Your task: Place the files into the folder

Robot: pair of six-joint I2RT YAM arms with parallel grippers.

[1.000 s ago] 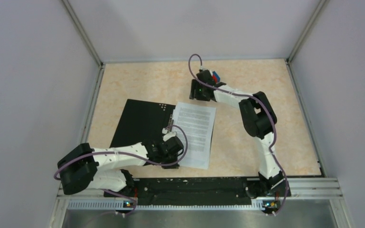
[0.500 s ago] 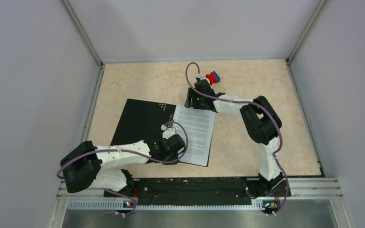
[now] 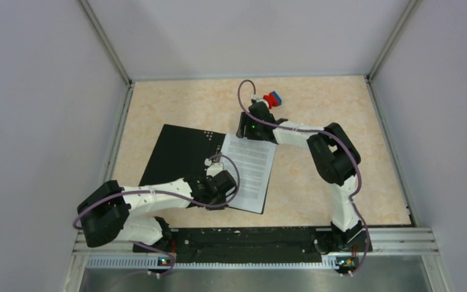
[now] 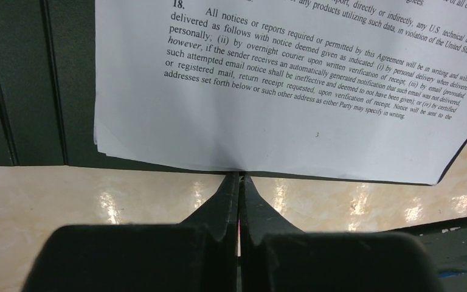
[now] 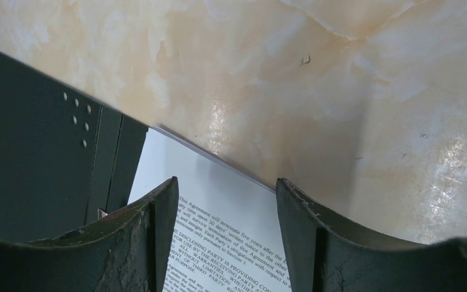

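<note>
Beige marbled tabletop (image 3: 316, 103), glossy, with soft light glints either side of the left fingers (image 4: 222, 201). Plain pale grey walls (image 3: 36, 91) on three sides, metal corner posts (image 3: 106, 45), black rail (image 3: 249, 237) along the table's near edge.

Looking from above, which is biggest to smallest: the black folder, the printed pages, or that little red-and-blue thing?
1. The folder, lying open, partly under the pages.
2. The pages.
3. The red-and-blue thing, by far the smallest.

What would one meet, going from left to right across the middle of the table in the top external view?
Open black folder → files → right arm. The left arm overlaps the folder, so it is left out.
</note>
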